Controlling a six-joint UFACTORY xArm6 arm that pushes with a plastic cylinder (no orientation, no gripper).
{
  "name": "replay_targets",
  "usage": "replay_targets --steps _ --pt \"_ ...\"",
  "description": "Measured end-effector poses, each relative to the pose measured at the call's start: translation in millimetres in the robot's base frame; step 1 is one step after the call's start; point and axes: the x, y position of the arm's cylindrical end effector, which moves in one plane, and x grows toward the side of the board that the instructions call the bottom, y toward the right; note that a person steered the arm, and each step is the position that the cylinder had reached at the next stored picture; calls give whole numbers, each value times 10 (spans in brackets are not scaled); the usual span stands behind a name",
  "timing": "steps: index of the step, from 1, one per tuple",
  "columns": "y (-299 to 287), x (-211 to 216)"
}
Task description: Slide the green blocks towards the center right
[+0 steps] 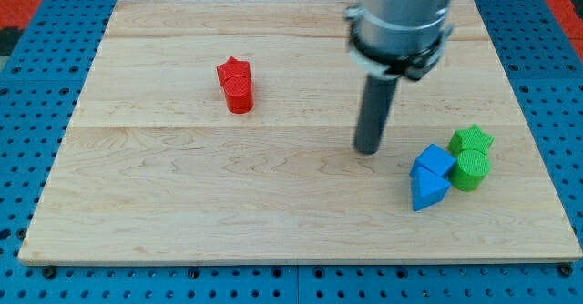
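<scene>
Two green blocks sit close together at the view's right: a green star (472, 140) and, just below it, a green cylinder (471, 169). Two blue blocks touch them on the left: a blue cube-like block (433, 163) and a blue triangular block (427, 192). My tip (368, 149) is on the board, to the left of the blue and green cluster, apart from it. Two red blocks, a red star (233, 70) and a red cylinder (240, 93), sit together at the upper left of the board.
The wooden board (182, 204) lies on a blue perforated table (27, 113). The arm's grey body (401, 17) hangs over the board's upper right.
</scene>
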Motion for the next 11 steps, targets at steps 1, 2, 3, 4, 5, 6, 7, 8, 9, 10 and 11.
replay_targets --steps 1,2,3,4,5,6,7,8,9,10,11 --pt "-194 1060" --pt "602 1240" --pt "1376 1019" --pt "1360 641" --pt "1230 380" --pt "1160 217" --pt "1407 217" --pt "1571 99" --pt "1635 75" --pt "1696 75" --pt "1853 -4"
